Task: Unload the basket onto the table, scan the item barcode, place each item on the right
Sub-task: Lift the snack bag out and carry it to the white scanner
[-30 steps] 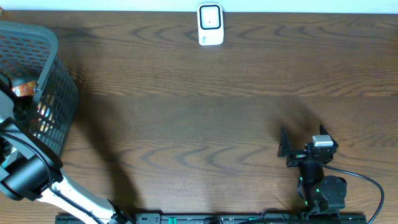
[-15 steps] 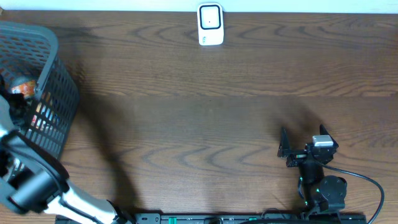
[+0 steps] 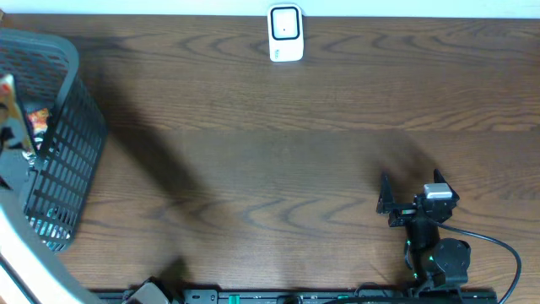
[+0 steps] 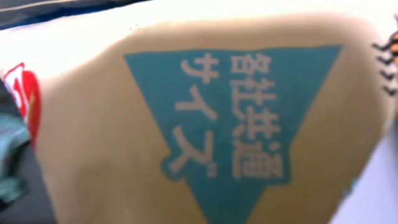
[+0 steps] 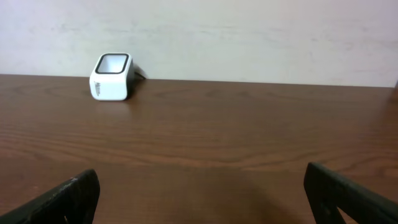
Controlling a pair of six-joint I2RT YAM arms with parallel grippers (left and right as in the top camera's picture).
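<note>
Two arms at a wooden table (image 3: 278,152), one busy side and one idle.

Left side: the left gripper (image 3: 10,143) shows from overhead only as a dark shape at the frame's edge, over the black mesh basket (image 3: 72,127). The pincer is clamped on the package.

Item: a package (image 4: 205,124) fills the left wrist view. It has a tan panel with a teal triangle and white Japanese lettering, and a red mark at its left edge, all blurred. From overhead a tan strip of it shows at the basket, at the far left edge.

Right side: the right gripper (image 5: 199,180) sits near the table's front edge, fingers spread wide apart with nothing between them.

Scanner (image 3: 285,34): small, white, upright at the table's far edge, well apart from both the package and the basket.
</note>
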